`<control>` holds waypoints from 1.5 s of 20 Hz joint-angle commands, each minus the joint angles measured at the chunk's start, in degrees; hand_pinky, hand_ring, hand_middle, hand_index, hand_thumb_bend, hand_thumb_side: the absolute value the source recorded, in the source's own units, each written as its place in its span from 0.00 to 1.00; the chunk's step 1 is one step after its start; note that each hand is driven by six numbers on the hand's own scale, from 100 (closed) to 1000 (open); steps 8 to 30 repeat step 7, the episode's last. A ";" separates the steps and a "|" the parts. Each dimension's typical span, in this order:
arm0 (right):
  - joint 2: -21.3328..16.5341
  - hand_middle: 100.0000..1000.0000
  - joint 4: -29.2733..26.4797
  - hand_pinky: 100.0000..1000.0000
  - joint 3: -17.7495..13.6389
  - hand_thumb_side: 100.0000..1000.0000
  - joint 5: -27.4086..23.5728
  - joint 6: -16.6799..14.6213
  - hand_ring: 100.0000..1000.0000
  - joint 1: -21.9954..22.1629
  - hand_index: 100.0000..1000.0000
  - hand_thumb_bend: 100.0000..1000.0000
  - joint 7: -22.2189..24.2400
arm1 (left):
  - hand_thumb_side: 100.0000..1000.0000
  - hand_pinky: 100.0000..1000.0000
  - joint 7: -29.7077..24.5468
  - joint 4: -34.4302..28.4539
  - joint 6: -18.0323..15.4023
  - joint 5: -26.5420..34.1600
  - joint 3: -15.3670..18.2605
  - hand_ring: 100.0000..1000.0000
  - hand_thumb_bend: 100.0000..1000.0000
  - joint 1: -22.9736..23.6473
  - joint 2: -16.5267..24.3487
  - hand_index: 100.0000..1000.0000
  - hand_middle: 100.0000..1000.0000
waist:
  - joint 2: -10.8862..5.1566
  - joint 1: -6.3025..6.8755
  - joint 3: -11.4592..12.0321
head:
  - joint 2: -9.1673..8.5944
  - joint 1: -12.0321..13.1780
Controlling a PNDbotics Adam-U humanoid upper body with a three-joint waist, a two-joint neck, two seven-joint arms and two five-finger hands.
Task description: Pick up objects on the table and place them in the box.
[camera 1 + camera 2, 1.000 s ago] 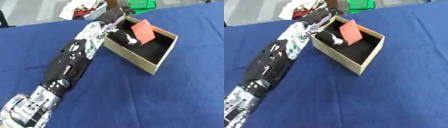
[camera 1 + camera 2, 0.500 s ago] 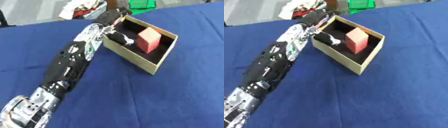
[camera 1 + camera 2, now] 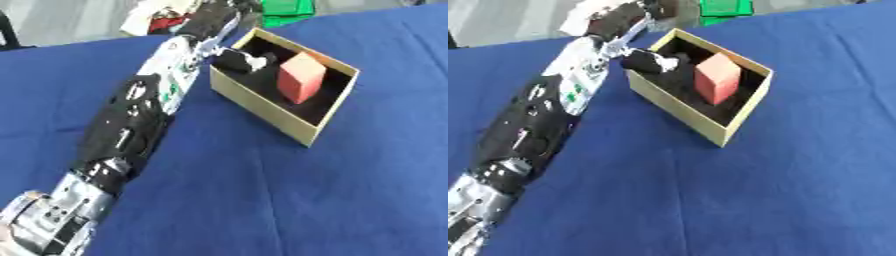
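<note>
Blue cloth covers the table (image 3: 289, 200), and on it stands a tan cardboard box (image 3: 262, 107) with a dark inside, where a red block (image 3: 300, 77) is standing upright, a little tilted, free of any hand. The robot's left hand (image 3: 647, 61) reaches over the near-left wall of the box, but I cannot tell if its fingers are curled or straight. No writing can be read, and the two views show almost the same; only a green object (image 3: 725, 7) past the far table edge is plainer in the right eye view.
</note>
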 commanded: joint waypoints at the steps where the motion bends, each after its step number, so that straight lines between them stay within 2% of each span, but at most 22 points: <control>1: -1.88 0.76 -0.72 0.80 -1.02 0.94 0.37 0.09 0.77 0.08 0.82 0.00 -0.46 | 0.49 0.71 -0.61 -5.89 0.82 3.17 0.77 0.80 0.28 0.27 3.56 0.90 0.82 | -2.02 -0.79 0.67 | 1.18 -1.13; 7: -2.36 0.76 -0.57 0.80 -1.58 0.93 0.65 0.14 0.77 1.34 0.82 0.00 -1.11 | 0.42 0.68 0.61 -15.36 2.68 8.99 1.21 0.79 0.20 4.92 8.48 0.90 0.82 | -3.51 -1.55 3.23 | 2.79 -2.93; 30: -2.36 0.76 -0.57 0.80 -1.58 0.93 0.65 0.14 0.77 1.34 0.82 0.00 -1.11 | 0.42 0.68 0.61 -15.36 2.68 8.99 1.21 0.79 0.20 4.92 8.48 0.90 0.82 | -3.51 -1.55 3.23 | 2.79 -2.93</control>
